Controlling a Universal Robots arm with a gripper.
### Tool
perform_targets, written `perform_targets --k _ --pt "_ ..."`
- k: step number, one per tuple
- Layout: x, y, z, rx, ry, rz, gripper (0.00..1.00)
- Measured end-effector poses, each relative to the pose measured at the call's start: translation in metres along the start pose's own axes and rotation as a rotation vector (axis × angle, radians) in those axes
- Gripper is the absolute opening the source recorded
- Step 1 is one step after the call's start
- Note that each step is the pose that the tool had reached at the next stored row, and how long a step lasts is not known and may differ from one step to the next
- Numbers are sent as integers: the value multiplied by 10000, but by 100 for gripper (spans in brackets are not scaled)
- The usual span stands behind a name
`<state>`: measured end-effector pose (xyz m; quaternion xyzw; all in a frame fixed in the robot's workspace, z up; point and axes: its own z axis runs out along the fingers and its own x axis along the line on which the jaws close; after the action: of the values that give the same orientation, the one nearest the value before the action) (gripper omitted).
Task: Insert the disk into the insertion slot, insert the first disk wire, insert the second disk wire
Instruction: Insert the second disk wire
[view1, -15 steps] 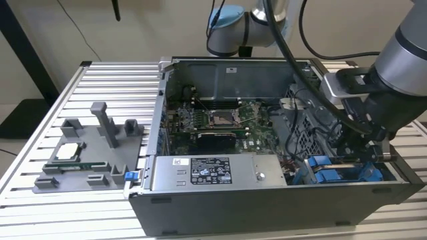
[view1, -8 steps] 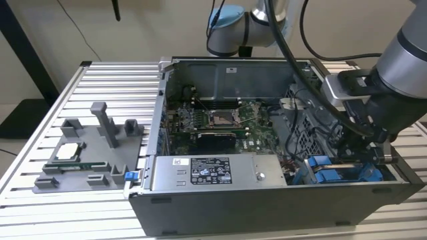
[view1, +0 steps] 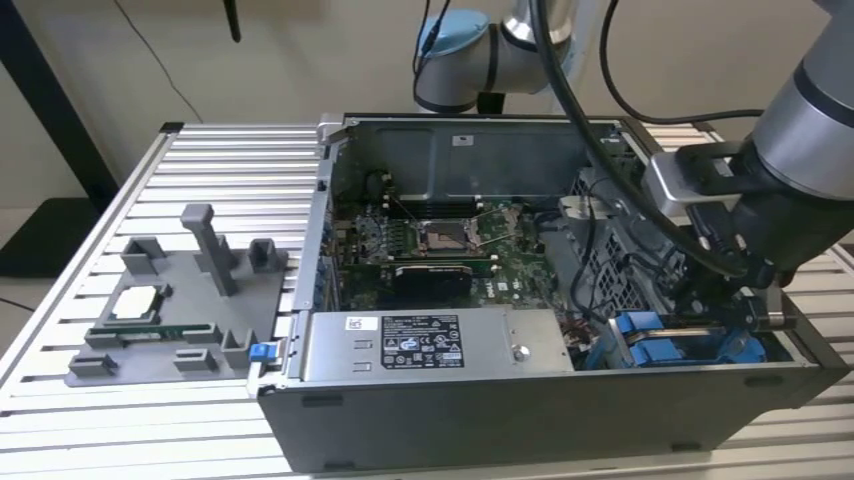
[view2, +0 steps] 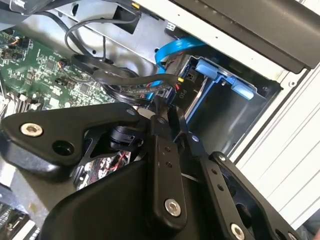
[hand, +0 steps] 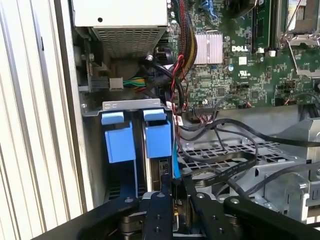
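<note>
The disk (hand: 159, 136), blue-framed with its grey body behind, sits pushed into the insertion slot (hand: 131, 105) of the grey metal cage, beside another blue-ended caddy (hand: 119, 142). In the exterior view the blue frames (view1: 665, 345) lie at the case's corner on that view's right. My gripper (hand: 165, 189) hangs right over the disk's rear edge, its fingers (view2: 161, 131) pressed together on a black disk wire connector (view2: 181, 91). A black wire (hand: 215, 170) trails from that spot. A flat blue wire (view2: 176, 47) also runs to the disk's end.
The open computer case holds a motherboard (view1: 427, 240), a labelled power supply (view1: 427, 345) and loose black cables (view2: 107, 75) close to my fingers. A perforated metal plate (hand: 227, 152) lies beside the cage. A grey fixture with small parts (view1: 174, 300) stands on the slatted table at the exterior view's left.
</note>
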<state>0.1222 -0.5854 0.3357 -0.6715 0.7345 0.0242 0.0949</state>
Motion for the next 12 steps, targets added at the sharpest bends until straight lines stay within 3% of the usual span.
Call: perform_targets --k 12 --pt "5 -1 5 -9 5 -2 0"
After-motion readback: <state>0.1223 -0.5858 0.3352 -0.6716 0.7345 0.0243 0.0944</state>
